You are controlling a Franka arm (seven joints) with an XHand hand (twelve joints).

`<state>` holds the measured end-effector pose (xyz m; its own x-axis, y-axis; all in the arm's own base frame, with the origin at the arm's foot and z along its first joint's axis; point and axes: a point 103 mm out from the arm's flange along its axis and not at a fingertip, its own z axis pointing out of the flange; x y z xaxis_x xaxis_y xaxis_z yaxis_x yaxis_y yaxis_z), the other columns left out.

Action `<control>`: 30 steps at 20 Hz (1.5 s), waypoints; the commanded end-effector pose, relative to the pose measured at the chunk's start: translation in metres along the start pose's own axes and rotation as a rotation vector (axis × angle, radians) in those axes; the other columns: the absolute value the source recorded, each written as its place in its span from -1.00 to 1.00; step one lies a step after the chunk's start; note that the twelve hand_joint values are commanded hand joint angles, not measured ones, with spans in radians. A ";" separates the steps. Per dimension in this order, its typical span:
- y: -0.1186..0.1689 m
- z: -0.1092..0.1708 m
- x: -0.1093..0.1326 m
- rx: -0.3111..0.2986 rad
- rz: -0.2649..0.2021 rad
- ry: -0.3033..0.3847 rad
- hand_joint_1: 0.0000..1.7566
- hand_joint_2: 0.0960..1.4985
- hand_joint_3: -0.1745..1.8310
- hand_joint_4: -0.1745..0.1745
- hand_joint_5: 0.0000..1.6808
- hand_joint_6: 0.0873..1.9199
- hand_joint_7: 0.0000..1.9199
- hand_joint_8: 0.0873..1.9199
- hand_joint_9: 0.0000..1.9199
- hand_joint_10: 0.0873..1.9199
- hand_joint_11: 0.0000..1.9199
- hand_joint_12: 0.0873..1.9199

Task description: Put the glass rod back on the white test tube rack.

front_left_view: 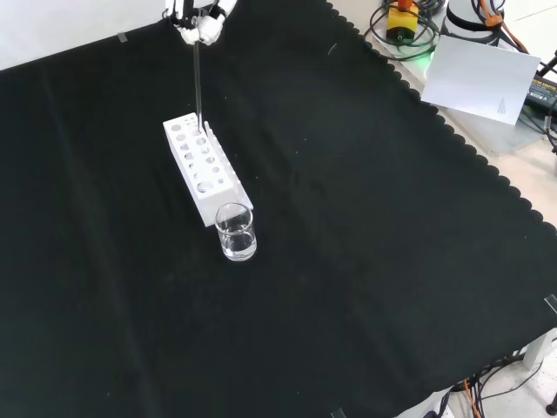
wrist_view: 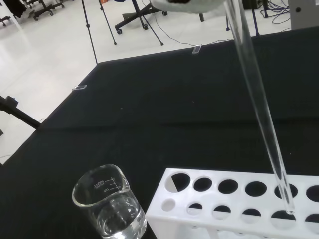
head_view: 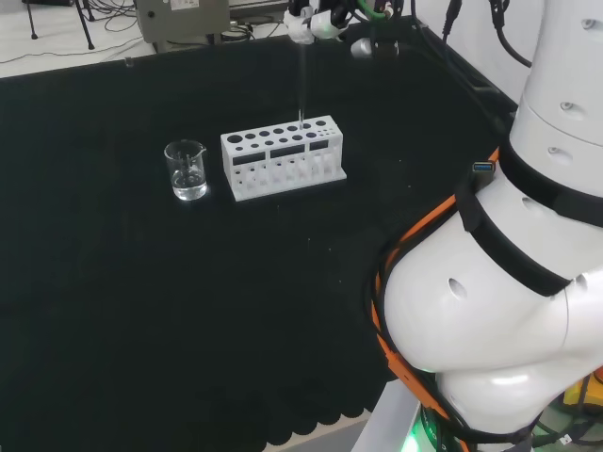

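Three things matter on the black-clothed table, noted largest first.

White test tube rack: sits near the table's middle in the head view, long side facing the camera, two rows of round holes up top. In the front view the rack runs from about 11 o'clock to 5 o'clock. Holes appear empty, so any could take the rod; the open faces upward suit a straight vertical drop.

Beaker: clear glass, some clear liquid in the bottom, standing upright just beside the rack's short end, at 9 o'clock from it in the head view. In the front view the beaker sits at the rack's 5 o'clock end, touching or nearly so; cannot tell which. Likely where the rod was used, hence its closeness to the rack.

Glass rod: held near its upper end by the robot hand, hanging almost plumb. Fingers of the robot hand are curled and pinch the rod at its top. High grip leaves the lower length free to enter a hole. In the wrist view the rod slants down to the rack, its tip over or just inside a hole toward the rack's end far from the beaker. Depth of entry hard to judge.

Judgement: the rod is lined up, insertion just beginning or about to; it needs lowering straight, then release.
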<state>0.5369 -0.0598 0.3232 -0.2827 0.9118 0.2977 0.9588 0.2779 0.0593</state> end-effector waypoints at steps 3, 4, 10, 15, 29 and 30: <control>0.000 0.006 -0.005 0.005 0.003 0.004 0.46 0.44 -0.83 -1.00 0.36 -0.62 -0.02 0.42 0.64 0.09 0.69 -0.12; 0.000 0.006 -0.005 0.005 0.003 0.004 0.46 0.44 -0.83 -1.00 0.36 -0.62 -0.02 0.42 0.64 0.09 0.69 -0.12; 0.001 0.007 -0.003 0.004 0.004 -0.004 0.46 0.44 -0.83 -1.00 0.36 -0.62 -0.02 0.42 0.64 0.09 0.69 -0.12; 0.003 0.006 0.000 0.002 0.008 -0.011 0.46 0.44 -0.83 -1.00 0.36 -0.62 -0.02 0.42 0.64 0.09 0.69 -0.12; 0.015 0.011 0.007 0.016 0.008 -0.012 0.46 0.44 -0.83 -1.00 0.36 -0.62 -0.02 0.42 0.64 0.09 0.69 -0.12; 0.015 0.011 0.007 0.018 0.008 -0.010 0.46 0.44 -0.83 -1.00 0.36 -0.62 -0.02 0.42 0.64 0.09 0.69 -0.12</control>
<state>0.5481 -0.0461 0.3176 -0.2781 0.9176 0.2840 0.9599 0.2767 0.0457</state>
